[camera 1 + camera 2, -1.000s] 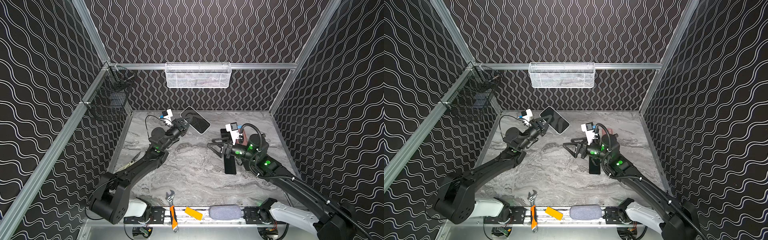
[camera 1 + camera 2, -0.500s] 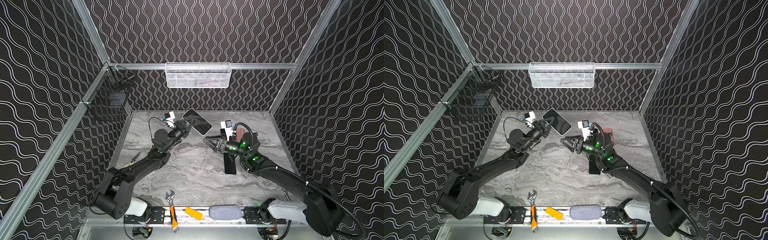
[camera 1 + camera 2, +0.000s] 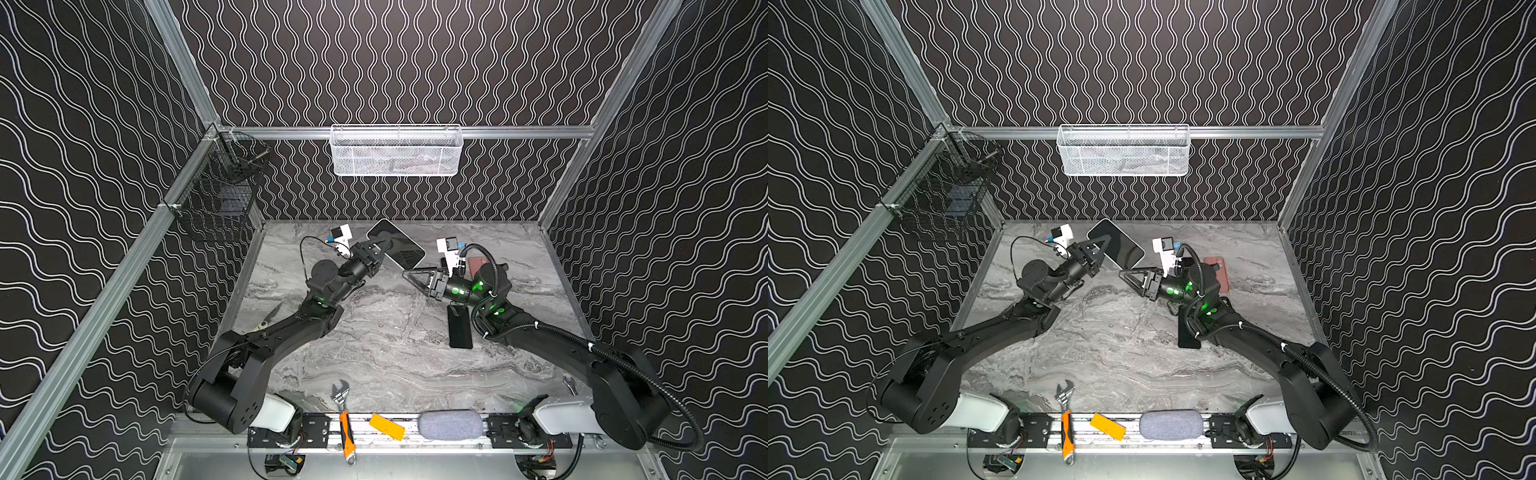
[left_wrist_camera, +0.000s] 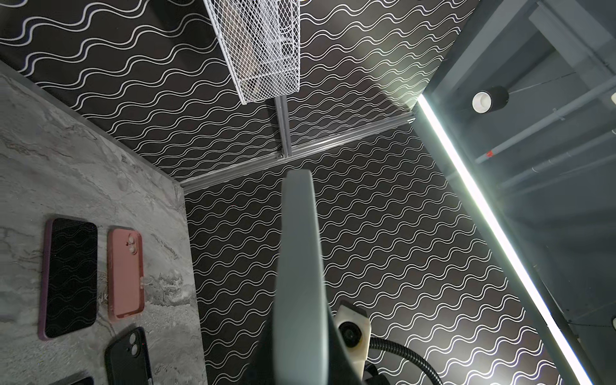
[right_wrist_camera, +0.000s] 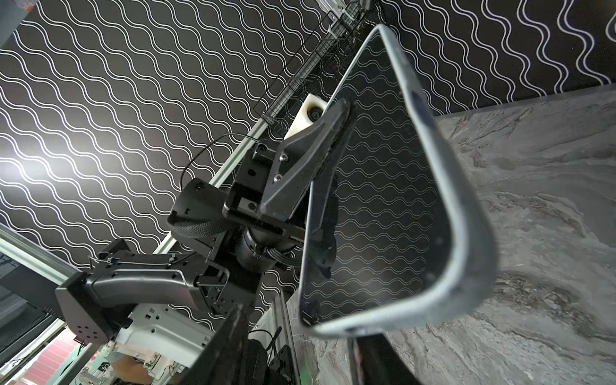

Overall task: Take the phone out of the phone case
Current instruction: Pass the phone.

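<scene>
Left gripper pinches phone across its flat faces, holding it in the air. Grey case wraps phone's edge, not yet off. Right gripper at phone's free end, jaws part-spread either side of rim; contact unconfirmed. My worry: a lopsided bite there twists phone out of left pinch and drops it onto table below.

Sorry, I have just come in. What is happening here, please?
The left gripper is shut on a phone that sits in a grey case, holding it up above the marble table. The right gripper is open and empty, close to one end of the phone. The phone is not yet out of its case.
</scene>
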